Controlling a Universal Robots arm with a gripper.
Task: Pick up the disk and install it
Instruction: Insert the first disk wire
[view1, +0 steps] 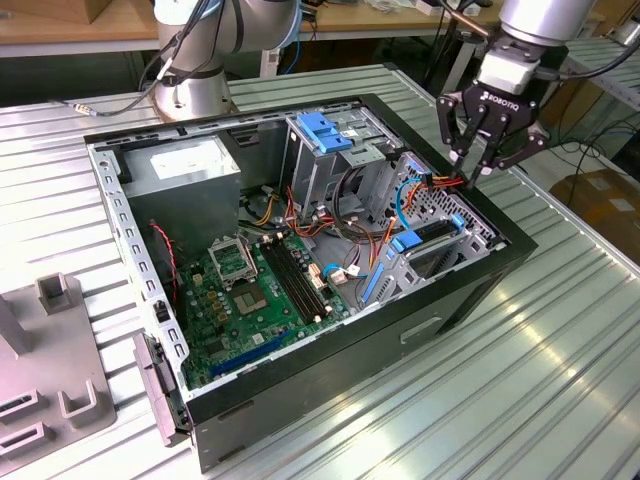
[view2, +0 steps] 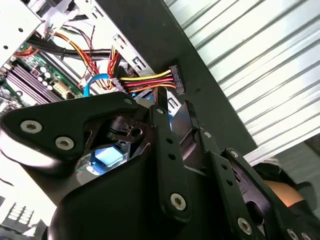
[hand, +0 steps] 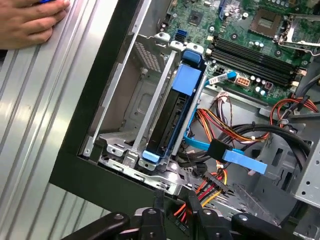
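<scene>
The disk (view1: 437, 233) stands on edge in the grey drive cage at the case's corner on the exterior view's right, dark with a blue plastic bracket at each end. In the first wrist view the disk (hand: 172, 117) sits down between the cage rails. My gripper (view1: 478, 168) hangs just above and behind that cage, over the case rim, with its fingers part open and nothing between them. A black power connector (view2: 173, 80) on red, yellow and orange wires lies just beyond the fingertips (hand: 157, 199).
The open computer case (view1: 470, 300) lies on a ribbed metal table. Inside are a motherboard (view1: 260, 290), a grey power-supply box (view1: 190, 165) and a taller cage with a blue latch (view1: 322, 130). A person's hand (hand: 30, 22) rests on the table beside the case. A grey fixture (view1: 50, 360) stands at the exterior view's left.
</scene>
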